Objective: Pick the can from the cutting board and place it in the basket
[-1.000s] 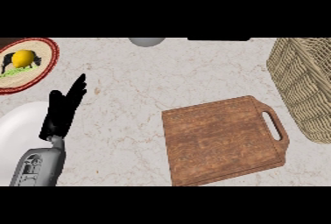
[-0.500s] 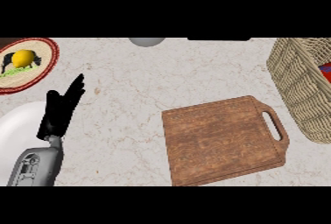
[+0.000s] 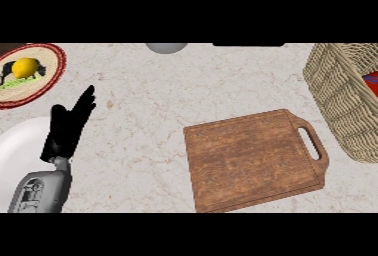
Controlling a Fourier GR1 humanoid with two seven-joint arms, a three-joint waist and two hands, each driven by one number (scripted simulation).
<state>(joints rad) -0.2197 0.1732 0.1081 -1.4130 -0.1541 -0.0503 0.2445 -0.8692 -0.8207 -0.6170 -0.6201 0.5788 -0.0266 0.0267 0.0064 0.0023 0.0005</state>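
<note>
Pale marbled stone makes up the counter [image 3: 170, 90], seen from steeply above. On it the wooden cutting board [image 3: 251, 160] lies bare, its handle slot turned toward the wicker basket [image 3: 336, 100] at the right edge. A patch of red [image 3: 371, 80] shows inside the basket just behind its near left rim; it is probably the can, though too little of it shows to be sure. No can stands on the board. The left hand [image 3: 66, 127] rests at the left side with its fingers straight and together, holding nothing, and its grey forearm comes up from the lower edge. The right hand is out of view, so its fingers cannot be judged. If the red thing is the can, the placing seems done or nearly so, and what would remain is to let go cleanly and lift straight up, keeping clear of the basket's woven wall so nothing tips. A woven plate [image 3: 26, 75] with a yellow fruit [image 3: 24, 66] sits at the upper left, a white plate [image 3: 18, 150] lies beside the left hand, and a grey rounded thing [image 3: 166, 47] peeks in at the far edge.
</note>
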